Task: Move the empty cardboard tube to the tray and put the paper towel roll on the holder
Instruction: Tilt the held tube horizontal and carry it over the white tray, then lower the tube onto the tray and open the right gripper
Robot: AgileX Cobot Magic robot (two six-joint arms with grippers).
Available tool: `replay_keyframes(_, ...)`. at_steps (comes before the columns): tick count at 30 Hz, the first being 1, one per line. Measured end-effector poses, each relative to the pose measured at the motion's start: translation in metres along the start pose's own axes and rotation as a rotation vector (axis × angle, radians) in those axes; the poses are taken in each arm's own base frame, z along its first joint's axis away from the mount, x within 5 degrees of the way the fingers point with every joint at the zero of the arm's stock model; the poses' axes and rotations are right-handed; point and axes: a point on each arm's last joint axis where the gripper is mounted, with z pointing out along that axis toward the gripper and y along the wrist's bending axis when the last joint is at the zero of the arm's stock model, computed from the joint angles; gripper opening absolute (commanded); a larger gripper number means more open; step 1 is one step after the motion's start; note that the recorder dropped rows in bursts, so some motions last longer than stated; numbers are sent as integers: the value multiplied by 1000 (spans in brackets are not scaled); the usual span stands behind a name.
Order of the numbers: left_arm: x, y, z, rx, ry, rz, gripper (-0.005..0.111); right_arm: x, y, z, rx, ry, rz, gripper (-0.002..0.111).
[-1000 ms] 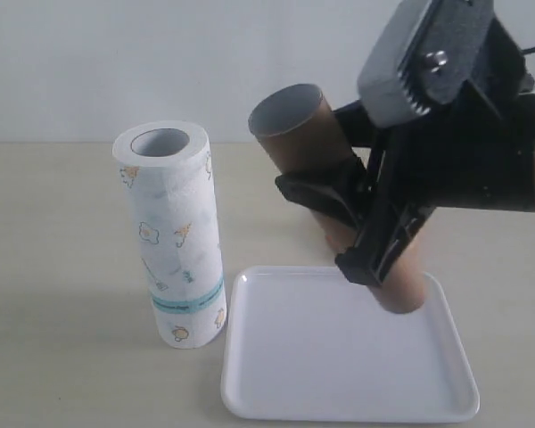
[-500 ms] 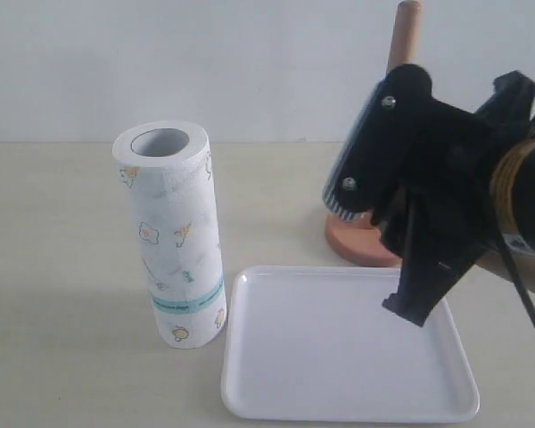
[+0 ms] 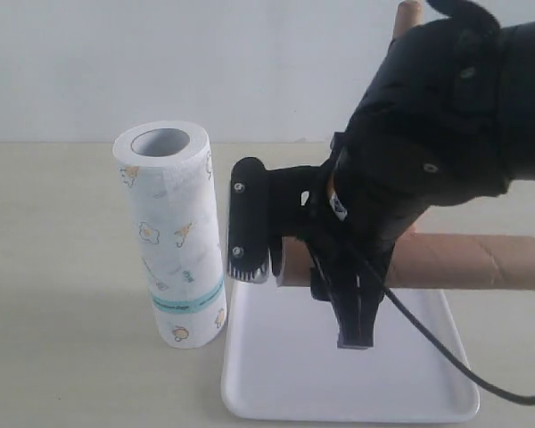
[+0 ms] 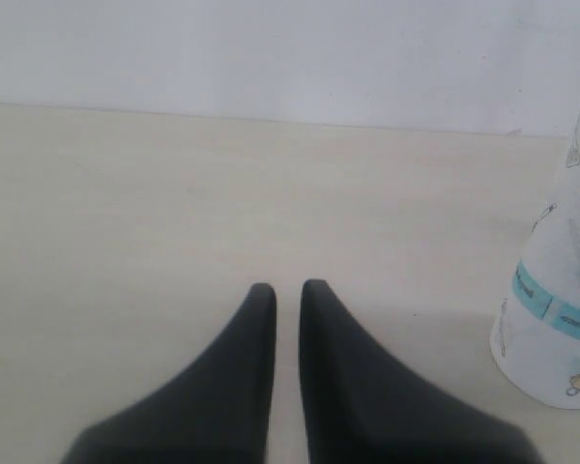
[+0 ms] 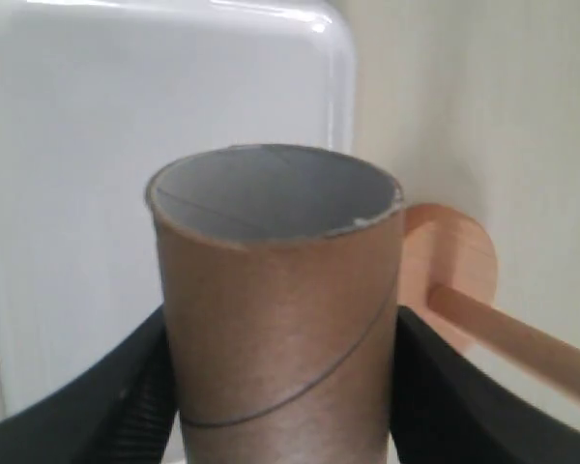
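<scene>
The empty cardboard tube lies horizontal in the air above the white tray, pointing right. My right gripper is shut on its left part, one finger on each side. In the right wrist view the brown tube with its spiral seam fills the space between the black fingers, over the tray. The paper towel roll stands upright left of the tray. Only the tip of the holder shows behind the arm; in the right wrist view its base and pole show past the tube. My left gripper is shut and empty, near the roll.
The beige tabletop stretches left of the roll and meets a pale wall at the back. The bulky black right arm hides the area behind the tray.
The right arm has turned and come down, swinging the tube from a steep tilt to horizontal above the tray. The arm now covers most of the holder. The roll has not moved.
</scene>
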Motion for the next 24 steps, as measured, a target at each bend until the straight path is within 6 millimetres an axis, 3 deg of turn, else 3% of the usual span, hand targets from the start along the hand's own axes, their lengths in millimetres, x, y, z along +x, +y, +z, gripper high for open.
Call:
replay_keyframes(4,0,0,0,0,0,0,9,14,-13,19,-108,-73,100,0)
replay_keyframes(9,0,0,0,0,0,0,9,26,-23,27,-185,-164,110,0)
replay_keyframes(18,0,0,0,0,0,0,9,19,-15,61,-280,-166,100,0)
replay_keyframes(24,0,0,0,0,0,0,9,12,-18,66,-263,-223,174,3)
